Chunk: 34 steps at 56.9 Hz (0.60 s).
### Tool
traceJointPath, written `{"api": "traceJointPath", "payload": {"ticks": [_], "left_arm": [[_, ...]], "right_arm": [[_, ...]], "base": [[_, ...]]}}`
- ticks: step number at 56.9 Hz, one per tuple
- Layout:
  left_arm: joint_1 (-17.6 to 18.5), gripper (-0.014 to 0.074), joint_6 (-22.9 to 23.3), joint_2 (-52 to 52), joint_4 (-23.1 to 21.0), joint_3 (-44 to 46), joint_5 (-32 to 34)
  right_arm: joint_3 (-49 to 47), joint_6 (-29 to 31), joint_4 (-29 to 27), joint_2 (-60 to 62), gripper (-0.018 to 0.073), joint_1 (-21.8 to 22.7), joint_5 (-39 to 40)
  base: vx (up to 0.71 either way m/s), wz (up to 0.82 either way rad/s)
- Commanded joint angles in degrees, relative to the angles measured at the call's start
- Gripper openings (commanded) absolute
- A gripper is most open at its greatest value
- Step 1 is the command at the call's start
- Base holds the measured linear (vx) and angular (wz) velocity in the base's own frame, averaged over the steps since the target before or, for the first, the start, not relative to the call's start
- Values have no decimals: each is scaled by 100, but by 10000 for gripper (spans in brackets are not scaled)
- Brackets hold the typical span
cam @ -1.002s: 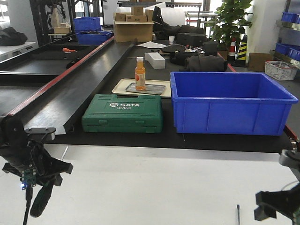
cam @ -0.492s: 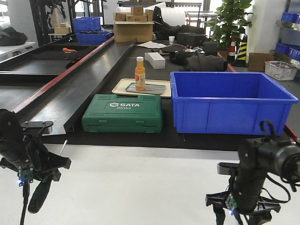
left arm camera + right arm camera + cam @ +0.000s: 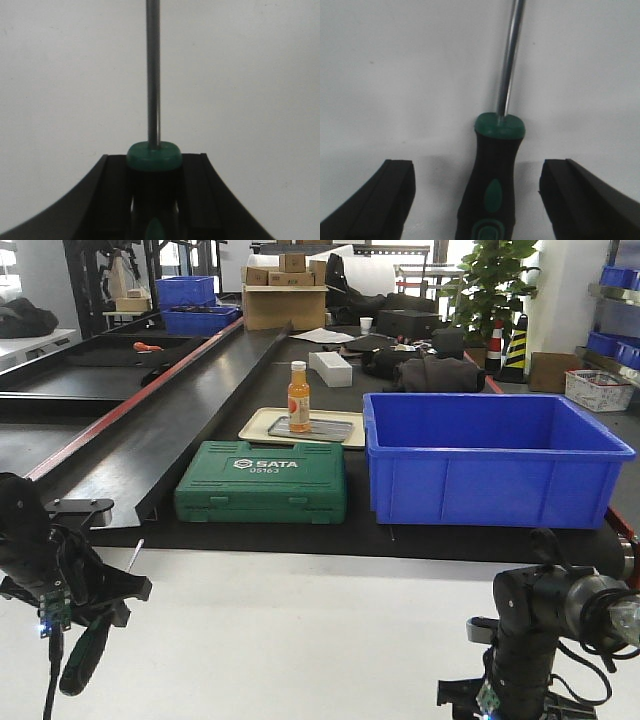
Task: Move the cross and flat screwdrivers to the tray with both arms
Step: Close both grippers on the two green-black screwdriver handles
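My left gripper (image 3: pixel 93 615) (image 3: pixel 153 200) is shut on the green-and-black handle of one screwdriver (image 3: pixel 82 660) (image 3: pixel 153 156). Its thin shaft (image 3: pixel 152 75) points away from me over the white table. The second screwdriver (image 3: pixel 493 170) lies on the table between the wide-apart fingers (image 3: pixel 390 200) of my open right gripper (image 3: pixel 487 202), untouched by either finger. The front view hides it behind the right arm (image 3: pixel 530 645), low at the right. The grey steel tray (image 3: pixel 335 429) sits far back on the black bench, inside a cream tray.
An orange bottle (image 3: pixel 298 397) stands on the grey tray. A green SATA case (image 3: pixel 262 482) and a deep blue bin (image 3: pixel 490 455) line the bench's front edge between the white table (image 3: pixel 300 640) and the trays. A black sloped conveyor (image 3: pixel 150 430) runs along the left.
The right arm swung in from the right edge and is still moving, low over the second screwdriver. The left arm rose slightly with its screwdriver a second ago, then stayed still.
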<state>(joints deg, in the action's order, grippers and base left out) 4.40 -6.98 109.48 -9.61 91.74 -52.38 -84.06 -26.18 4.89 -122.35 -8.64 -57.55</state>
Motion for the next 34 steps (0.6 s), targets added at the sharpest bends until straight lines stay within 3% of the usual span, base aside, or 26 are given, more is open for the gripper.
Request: {"api": "traceJointPath", "payload": {"ticks": [1, 13, 34], "left_arm": [[33, -4, -86, -376, -107, 157, 264], [33, -4, -116, -376, -107, 157, 223], [33, -4, -116, -376, -107, 157, 229]], "right_arm": [[19, -91, 61, 318, 559, 27, 360], [13, -273, 103, 223, 548, 33, 756], [13, -274, 45, 14, 487, 28, 513]], "base": [[0, 0], [0, 0], [0, 0]]}}
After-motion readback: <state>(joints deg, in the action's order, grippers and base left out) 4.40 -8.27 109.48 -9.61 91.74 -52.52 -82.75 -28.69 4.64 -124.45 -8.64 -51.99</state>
